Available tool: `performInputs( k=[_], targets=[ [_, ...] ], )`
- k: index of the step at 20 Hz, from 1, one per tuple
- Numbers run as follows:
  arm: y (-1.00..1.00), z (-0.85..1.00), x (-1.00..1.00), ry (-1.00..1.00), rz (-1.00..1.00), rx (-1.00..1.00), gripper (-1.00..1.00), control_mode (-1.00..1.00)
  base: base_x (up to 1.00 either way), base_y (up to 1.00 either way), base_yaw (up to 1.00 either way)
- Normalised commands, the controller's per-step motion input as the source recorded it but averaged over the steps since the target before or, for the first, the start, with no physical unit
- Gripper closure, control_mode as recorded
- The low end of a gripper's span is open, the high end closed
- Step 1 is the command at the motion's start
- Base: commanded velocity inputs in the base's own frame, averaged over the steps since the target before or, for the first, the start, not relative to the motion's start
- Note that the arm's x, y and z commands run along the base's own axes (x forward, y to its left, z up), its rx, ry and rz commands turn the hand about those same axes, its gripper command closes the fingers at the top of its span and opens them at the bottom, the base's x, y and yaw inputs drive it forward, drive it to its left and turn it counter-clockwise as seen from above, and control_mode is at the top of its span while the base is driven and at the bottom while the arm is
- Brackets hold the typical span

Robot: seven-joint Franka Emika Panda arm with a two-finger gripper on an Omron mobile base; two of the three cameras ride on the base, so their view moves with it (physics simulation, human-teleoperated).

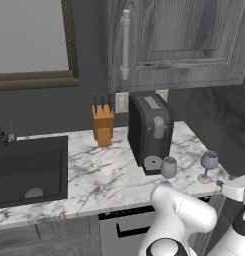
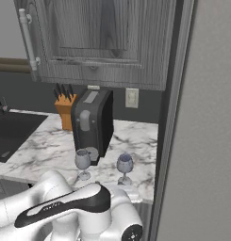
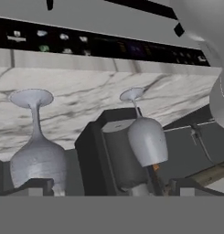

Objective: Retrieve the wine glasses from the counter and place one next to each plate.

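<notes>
Two wine glasses stand upright near the front edge of the counter (image 1: pixel 94 175), close to its right end: the left glass (image 1: pixel 168 170) sits just in front of a black coffee machine (image 1: pixel 151 131), and the right glass (image 1: pixel 208 165) stands apart from it toward the counter's right corner. In the hand view the picture is rolled over, so both glasses hang feet-up; the right glass (image 3: pixel 38 146) looms at the left, very close to the gripper (image 3: pixel 109 186), whose two dark fingertips stand wide apart and grasp nothing. That glass's bowl lies just beside one fingertip (image 3: pixel 33 186); whether they touch cannot be told.

One coffee machine stands behind the glasses, and one orange knife block (image 1: pixel 102 125) with dark handles stands to its left, near the back wall. One black sink (image 1: pixel 29 167) is built into the counter at the far left, with part of a faucet (image 1: pixel 1 132) at its back edge.

White, grey-veined marble forms the counter top, over grey cabinets. Above hangs one grey wood wall cabinet (image 1: pixel 179 40) with a pale bar handle, and two wall outlets show on the dark wall behind the machine.
</notes>
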Motion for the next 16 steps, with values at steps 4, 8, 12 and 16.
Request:
performInputs(
  k=[4, 8, 12, 16],
  targets=[
    [-0.01, -0.09, 0.39, 0.0, 0.01, 0.0, -1.0, -1.0, 0.0, 0.0, 0.0],
    [0.0, -0.1, 0.33, 0.0, 0.0, 0.0, -1.0, -1.0, 0.0, 0.0, 0.0],
    [-0.01, -0.26, 0.16, 0.0, 0.0, 0.0, -1.0, -1.0, 0.0, 0.0, 0.0],
    [-0.04, -0.3, 0.18, -0.01, 0.0, 0.0, -1.0, -1.0, 0.0, 0.0, 0.0]
  ],
)
